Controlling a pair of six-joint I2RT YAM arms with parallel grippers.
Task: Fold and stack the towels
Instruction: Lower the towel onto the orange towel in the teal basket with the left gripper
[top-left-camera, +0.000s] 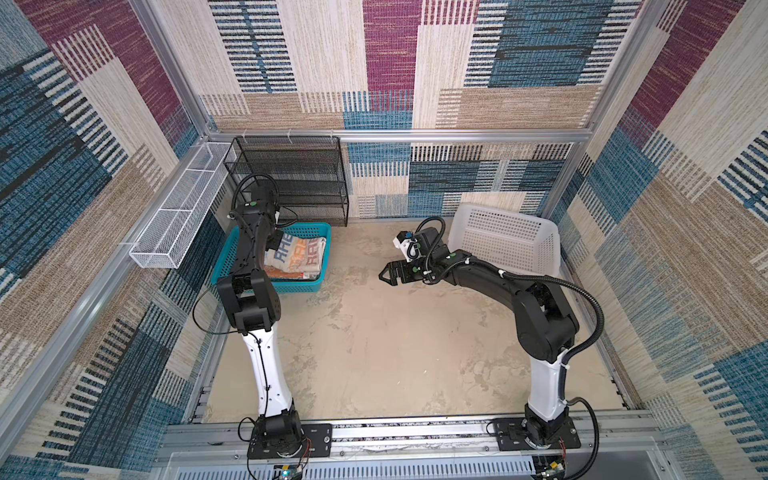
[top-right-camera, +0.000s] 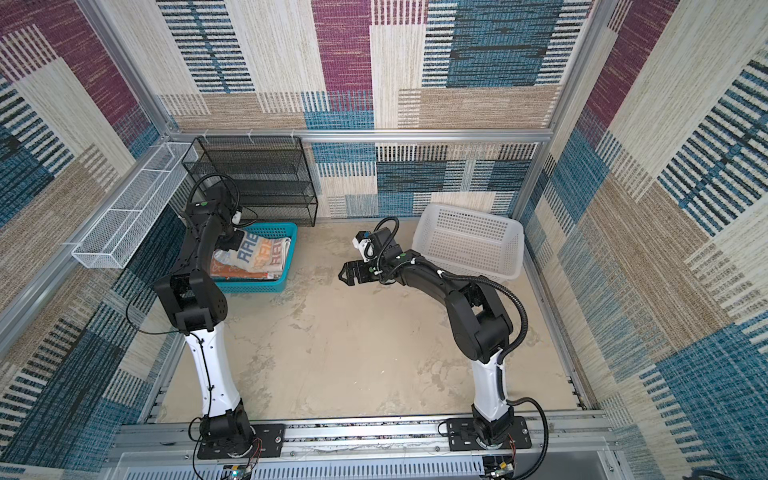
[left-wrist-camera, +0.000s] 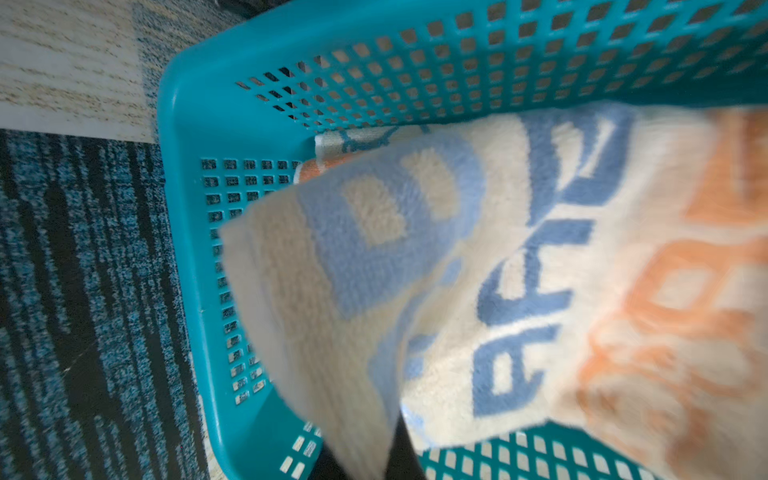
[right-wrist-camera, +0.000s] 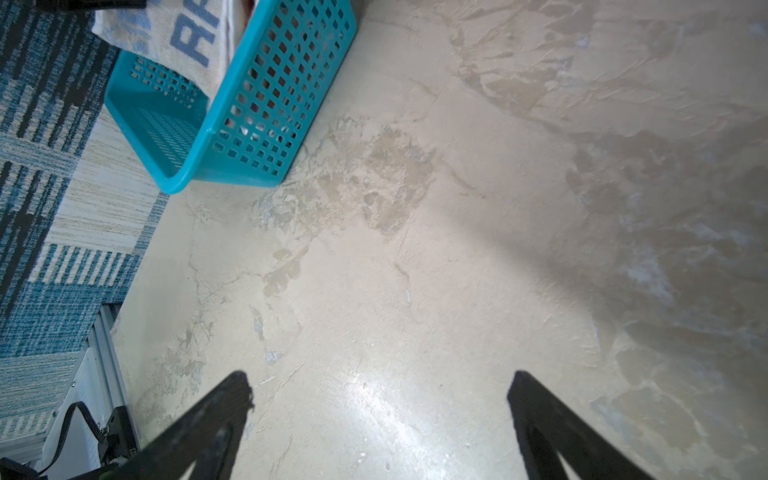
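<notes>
Left gripper (top-left-camera: 276, 242) clenched on the lettered towel (left-wrist-camera: 498, 270) by its corner, inside the teal basket (top-left-camera: 305, 286) at the bench's (top-left-camera: 374, 353) back-left. Right gripper (right-wrist-camera: 380, 384) spread wide over the bench's middle.

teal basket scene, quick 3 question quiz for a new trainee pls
1. True or false: the right gripper holds a towel.
2. Which towel lies topmost? A plain green towel, B lettered towel, C striped red towel.
3. Fill in: the left gripper is shut on a towel corner inside the ___ basket.
Key: 1 false, it is open above the table; 2 B; 3 teal.
</notes>
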